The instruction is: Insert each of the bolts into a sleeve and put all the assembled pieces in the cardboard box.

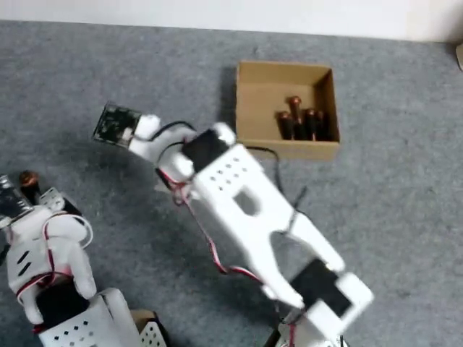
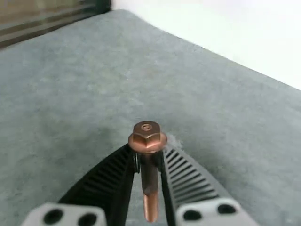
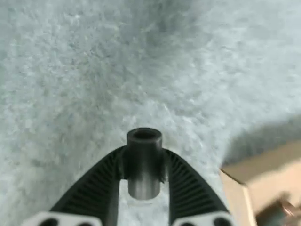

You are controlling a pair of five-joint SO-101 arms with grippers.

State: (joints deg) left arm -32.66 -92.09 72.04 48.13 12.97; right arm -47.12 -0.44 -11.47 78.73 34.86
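While the left gripper (image 2: 148, 153) clamps the bolt (image 2: 149, 181) (head outward), the right gripper (image 3: 144, 153) clamps the sleeve (image 3: 144, 165), seemingly well rightward.

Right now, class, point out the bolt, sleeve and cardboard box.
bolt (image 2: 147, 136): left wrist view, hex head.
sleeve (image 3: 144, 160): right wrist view, side wall.
cardboard box (image 1: 289, 150): high view, near wall.

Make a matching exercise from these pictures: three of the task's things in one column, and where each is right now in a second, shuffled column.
Things:
1. bolt
2. sleeve
3. assembled pieces

Places:
A. inside the cardboard box
B. clamped in the right gripper
C. clamped in the left gripper

Pairs: 1-C, 2-B, 3-A.
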